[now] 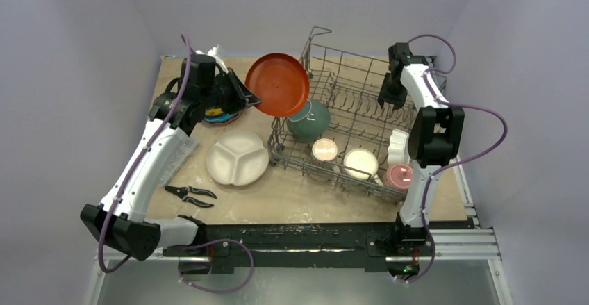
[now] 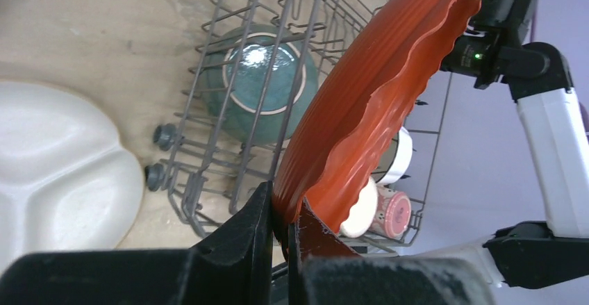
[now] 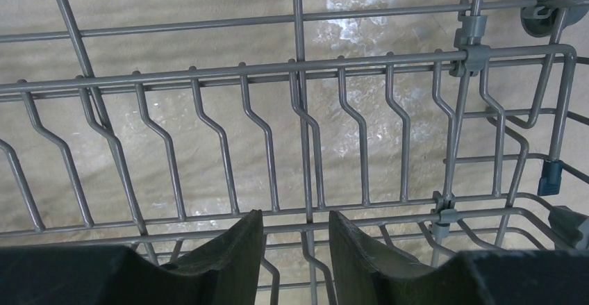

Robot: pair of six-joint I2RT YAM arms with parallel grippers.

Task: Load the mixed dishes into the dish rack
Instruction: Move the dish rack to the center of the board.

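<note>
Pinching the orange plate's [image 2: 389, 96] rim, your left gripper [image 2: 283, 213] is holding it nearly flat above the dish rack's [image 1: 351, 93] left end, upper centre of frame, for slotting between tines [image 3: 264, 138]. Your right gripper's [image 3: 295, 246] jaws are standing slightly parted, empty.

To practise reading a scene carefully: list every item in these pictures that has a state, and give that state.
Left pincer, shut on the orange plate's rim.
Orange plate, held up nearly flat, slightly tilted, by the dish rack's left side.
Right pincer, open, empty, above the rack's tines.
Teal bowl, in the rack, tipped on its side.
White divided plate, flat on the table.
Pliers, lying on the table.
</note>
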